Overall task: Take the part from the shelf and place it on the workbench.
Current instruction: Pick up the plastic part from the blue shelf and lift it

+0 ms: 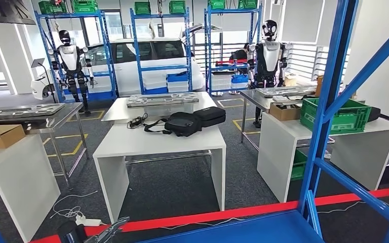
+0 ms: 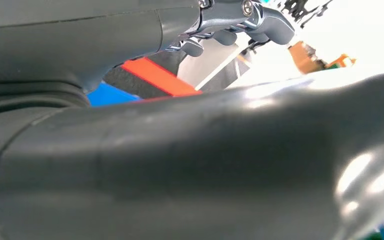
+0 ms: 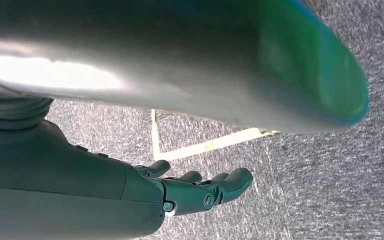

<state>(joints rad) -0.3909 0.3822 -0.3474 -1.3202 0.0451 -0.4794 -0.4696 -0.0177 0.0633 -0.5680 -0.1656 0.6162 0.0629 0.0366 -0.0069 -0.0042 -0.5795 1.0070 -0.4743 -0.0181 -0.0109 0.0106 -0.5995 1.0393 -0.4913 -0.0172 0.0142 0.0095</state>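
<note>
Part: position cannot be told. Left hand (image 2: pixel 240 20): one, finger state cannot be told. White workbench (image 1: pixel 157 144): one, bearing two black bags (image 1: pixel 182 123). Green crate (image 1: pixel 342 115): one, atop a second white table (image 1: pixel 283 132). Blue shelf (image 1: pixel 329 96): one, near right. Right hand (image 3: pixel 200 192): one, fingers loosely apart, holding nothing.

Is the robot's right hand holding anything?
No, it is empty: the right hand hangs over grey carpet, fingers loosely curved around nothing.
</note>
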